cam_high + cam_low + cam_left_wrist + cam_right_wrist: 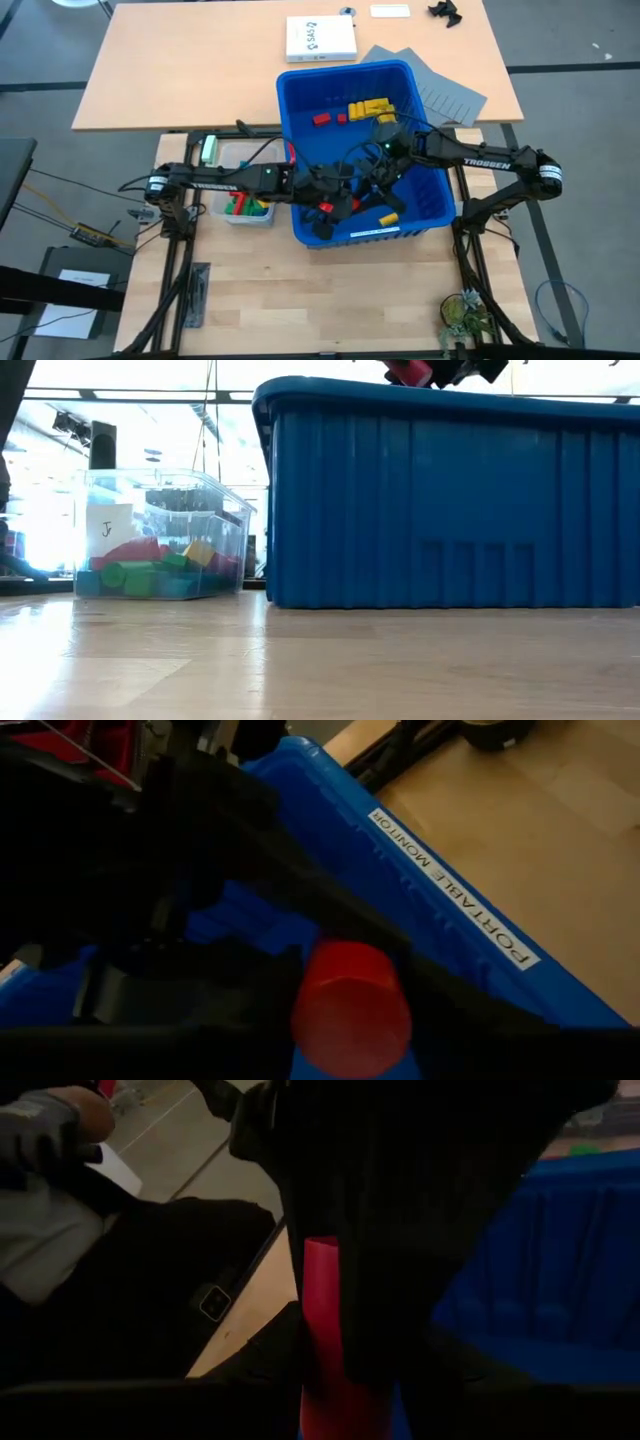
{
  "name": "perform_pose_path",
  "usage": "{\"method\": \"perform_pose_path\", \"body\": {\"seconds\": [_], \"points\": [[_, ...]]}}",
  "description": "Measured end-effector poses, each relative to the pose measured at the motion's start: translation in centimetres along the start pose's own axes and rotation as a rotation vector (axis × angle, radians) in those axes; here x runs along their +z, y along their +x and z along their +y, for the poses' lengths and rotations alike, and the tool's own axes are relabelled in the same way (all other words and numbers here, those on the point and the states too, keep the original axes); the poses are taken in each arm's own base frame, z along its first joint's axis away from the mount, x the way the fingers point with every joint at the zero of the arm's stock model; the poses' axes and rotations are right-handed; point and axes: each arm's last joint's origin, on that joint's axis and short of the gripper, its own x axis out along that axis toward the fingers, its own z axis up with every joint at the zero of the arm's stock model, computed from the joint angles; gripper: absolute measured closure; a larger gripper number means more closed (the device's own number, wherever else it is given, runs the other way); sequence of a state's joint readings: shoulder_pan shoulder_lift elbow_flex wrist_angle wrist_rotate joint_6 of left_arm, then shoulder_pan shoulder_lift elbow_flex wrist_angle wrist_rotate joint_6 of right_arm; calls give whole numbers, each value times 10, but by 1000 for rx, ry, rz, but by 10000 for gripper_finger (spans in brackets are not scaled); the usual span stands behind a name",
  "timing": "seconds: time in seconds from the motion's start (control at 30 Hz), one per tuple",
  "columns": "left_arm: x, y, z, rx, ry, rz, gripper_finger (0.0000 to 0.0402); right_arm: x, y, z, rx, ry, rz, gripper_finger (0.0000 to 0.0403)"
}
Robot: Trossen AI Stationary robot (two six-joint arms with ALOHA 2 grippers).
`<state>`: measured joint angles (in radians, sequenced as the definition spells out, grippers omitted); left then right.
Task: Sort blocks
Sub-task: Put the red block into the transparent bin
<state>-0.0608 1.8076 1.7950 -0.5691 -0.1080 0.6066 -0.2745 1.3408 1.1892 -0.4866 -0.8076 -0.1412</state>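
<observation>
The left gripper (333,208) is hanging over the front part of the big blue bin (425,215), its fingers closing on a red block (350,1008) that is sitting between them in the left wrist view; the same red piece is peeking above the bin's rim in the low view, with dark gripper parts around it. The right gripper (372,178) is reaching into the bin from the other side, close to the left one, and it is pinching a long red block (325,1330) that is standing upright between its dark fingers. Farther back on the bin floor, several yellow blocks (372,106) and a couple of red ones (322,118) are lying loose, and one yellow block (388,217) is lying near the front wall. Just to the left of the bin, a small clear tub (160,535) is holding green, red, yellow and blue blocks (150,572). Beyond the bin, a white box (320,39) and a grey sheet (440,90) are resting on the table (180,70).
</observation>
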Motion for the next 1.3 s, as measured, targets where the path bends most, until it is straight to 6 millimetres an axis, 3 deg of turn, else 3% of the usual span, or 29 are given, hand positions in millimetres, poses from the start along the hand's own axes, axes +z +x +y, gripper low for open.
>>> {"method": "perform_pose_path", "body": {"seconds": [0.07,0.17,0.4,0.63,1.0,1.13,1.3], "points": [[0,0,0,9,-4,6,259,1,0,0,0,11,-8,282],[0,-1,0,12,-21,6,263,1,0,0,-9,49,-3,270],[-2,-7,2,51,-198,80,263,5,-15,-2,-59,93,-50,124],[-8,-49,14,130,-317,210,263,9,-43,-6,-242,80,-117,57],[-63,-115,24,298,-605,466,263,14,-59,-20,-544,57,-181,55],[-94,-135,15,375,-749,504,263,16,-59,-21,-562,39,-203,54],[-137,-144,-3,449,-938,580,263,18,-62,-24,-694,41,-217,54]]}}
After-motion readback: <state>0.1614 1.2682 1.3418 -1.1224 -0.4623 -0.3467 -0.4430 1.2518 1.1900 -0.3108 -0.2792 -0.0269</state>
